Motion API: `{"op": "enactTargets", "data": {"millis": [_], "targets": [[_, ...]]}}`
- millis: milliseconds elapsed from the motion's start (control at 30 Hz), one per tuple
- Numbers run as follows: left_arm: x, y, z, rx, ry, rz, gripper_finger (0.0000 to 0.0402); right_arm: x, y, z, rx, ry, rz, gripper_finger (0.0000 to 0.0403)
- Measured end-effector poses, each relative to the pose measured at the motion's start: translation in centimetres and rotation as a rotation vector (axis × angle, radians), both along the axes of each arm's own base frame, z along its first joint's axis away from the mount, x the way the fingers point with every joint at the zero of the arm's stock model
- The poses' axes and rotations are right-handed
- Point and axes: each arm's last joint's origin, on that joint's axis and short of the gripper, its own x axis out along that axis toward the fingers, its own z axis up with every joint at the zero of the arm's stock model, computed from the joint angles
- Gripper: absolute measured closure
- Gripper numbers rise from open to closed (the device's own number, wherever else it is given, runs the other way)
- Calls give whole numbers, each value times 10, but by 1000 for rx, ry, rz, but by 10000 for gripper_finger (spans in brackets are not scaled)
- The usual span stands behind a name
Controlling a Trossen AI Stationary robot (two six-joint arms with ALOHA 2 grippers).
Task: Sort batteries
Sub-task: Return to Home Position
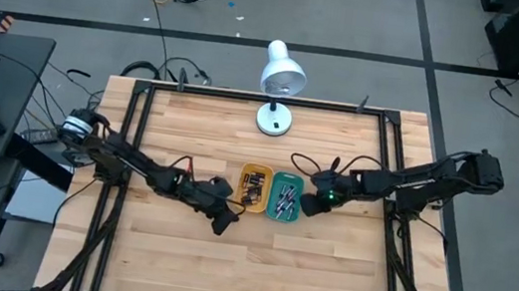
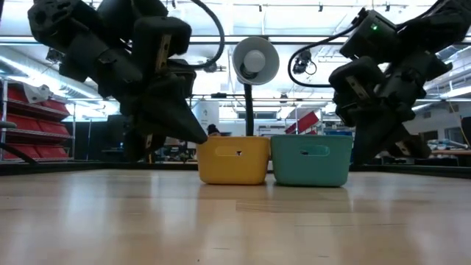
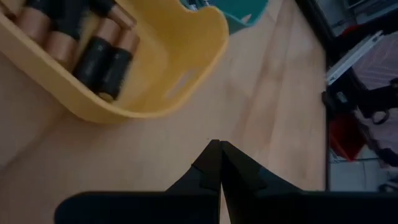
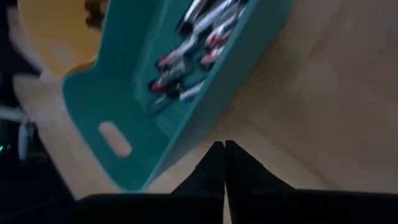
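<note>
The dark batteries (image 3: 99,59) lie in the yellow tray (image 3: 186,81), the silvery batteries (image 4: 186,68) in the teal tray (image 4: 118,106) touching its right side. The left gripper (image 3: 219,149) hangs just left of the yellow tray and the right gripper (image 4: 224,148) past the teal tray, both closed on nothing, apart from every cell.

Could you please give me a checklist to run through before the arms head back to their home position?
1. The left pincer is shut and empty, beside the yellow tray: ok.
2. The right pincer is shut and empty, beside the teal tray: ok.
3. The dark batteries lie inside the yellow tray: ok.
4. The silvery batteries lie inside the teal tray: ok.
5. Stray cells on the table: none shows, but they are tiny: cannot tell.
</note>
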Motion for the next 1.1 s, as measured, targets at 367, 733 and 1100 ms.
{"op": "enactTargets", "data": {"millis": [367,733,1100], "targets": [[1,-11,7,-46,-76,5,387,0,-23,0,-111,-10,-80,403],[3,-11,17,-54,-150,9,387,-2,-44,0,-152,-11,-122,403],[-24,7,86,229,-363,57,387,-22,-53,43,-262,-185,-167,403]]}}
